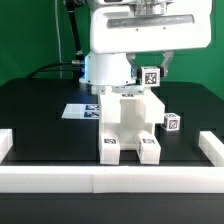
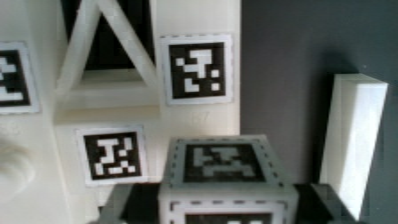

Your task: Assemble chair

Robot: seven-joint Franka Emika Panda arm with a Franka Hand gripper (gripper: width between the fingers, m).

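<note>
The partly built chair [image 1: 128,122] stands in the middle of the black table, a white blocky body with two tagged legs [image 1: 110,149] facing the front wall. My gripper [image 1: 150,70] hangs just above its upper part on the exterior view's right, shut on a small white tagged chair part [image 1: 150,76]. In the wrist view that chair part [image 2: 222,172] sits between my dark fingers [image 2: 143,203], and my gripper [image 2: 226,205] is close over the chair's tagged white faces [image 2: 196,70].
A small tagged white block [image 1: 172,122] lies on the table to the exterior view's right of the chair. The marker board [image 1: 80,110] lies behind it on the left. A white border wall [image 1: 110,178] runs along the front and both sides. A white bar [image 2: 361,140] shows beside the chair.
</note>
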